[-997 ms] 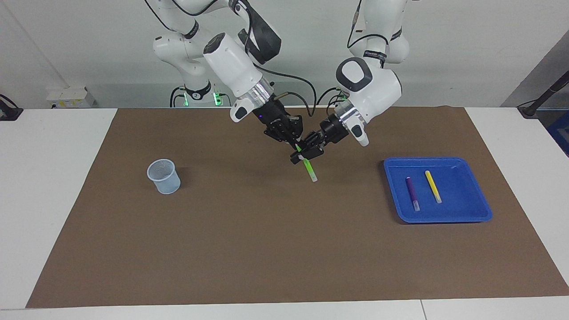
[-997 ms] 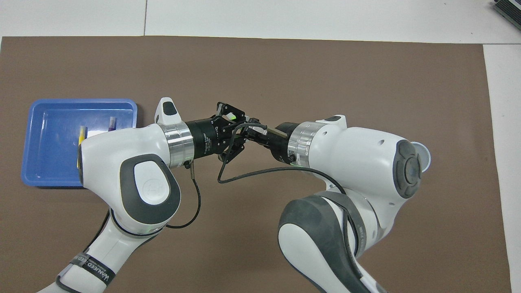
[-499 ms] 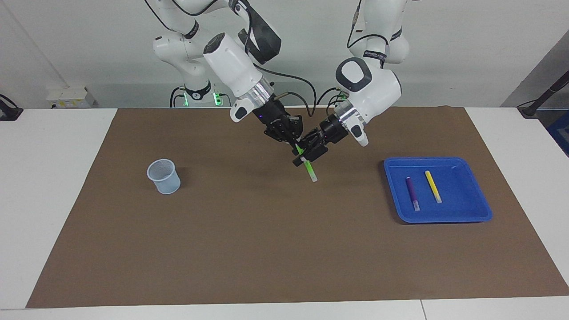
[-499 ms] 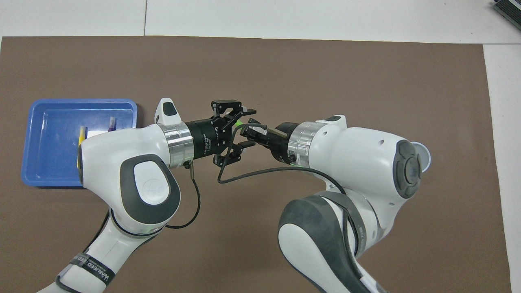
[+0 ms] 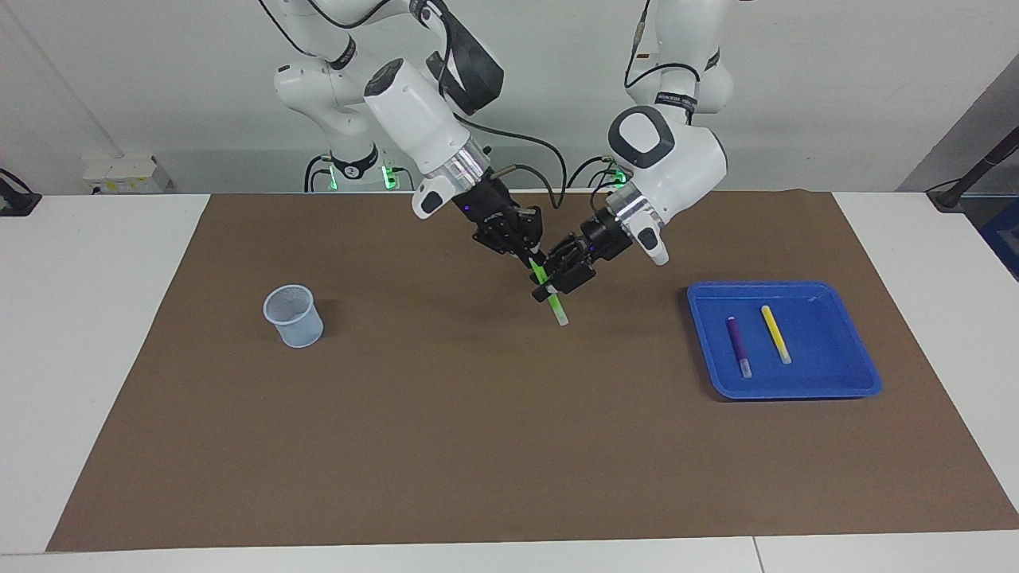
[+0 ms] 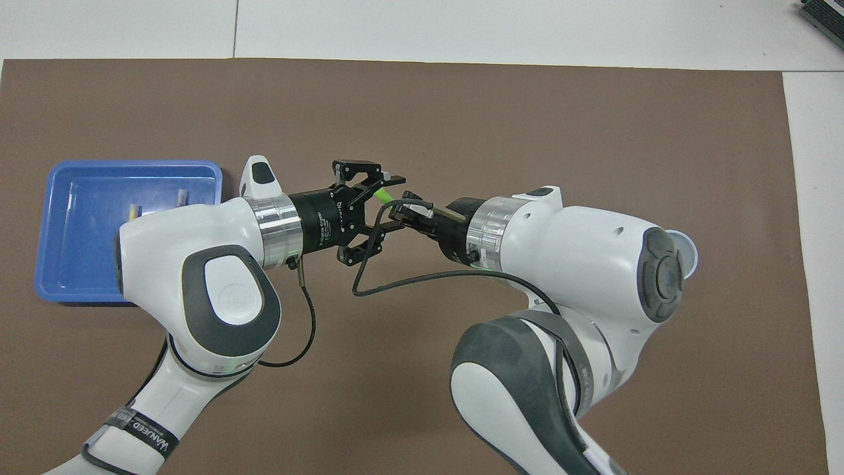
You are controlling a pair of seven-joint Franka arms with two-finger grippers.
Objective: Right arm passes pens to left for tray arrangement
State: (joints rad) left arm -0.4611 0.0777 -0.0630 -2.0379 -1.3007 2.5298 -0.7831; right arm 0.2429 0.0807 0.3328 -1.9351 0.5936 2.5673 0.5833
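Over the middle of the brown mat, my right gripper point(image 5: 532, 259) point(image 6: 401, 211) is shut on the upper end of the green pen point(image 5: 553, 302) point(image 6: 382, 193). The pen hangs slanted with its pale end down. My left gripper point(image 5: 559, 282) point(image 6: 386, 204) comes in from the tray's end and is open, its fingers on either side of the pen's shaft. The blue tray point(image 5: 784, 394) point(image 6: 132, 163) lies toward the left arm's end of the table. In it the purple pen point(image 5: 738, 344) point(image 6: 181, 196) and the yellow pen point(image 5: 774, 333) point(image 6: 134, 211) lie side by side. The left arm partly hides both in the overhead view.
A pale blue translucent cup point(image 5: 294, 316) point(image 6: 686, 254) stands on the mat toward the right arm's end, mostly hidden under the right arm in the overhead view. The brown mat point(image 5: 446, 446) covers most of the white table.
The left gripper's fingers have spread apart around the green pen, and the left arm has shifted slightly toward the tray. The right gripper has kept hold of the pen in place.
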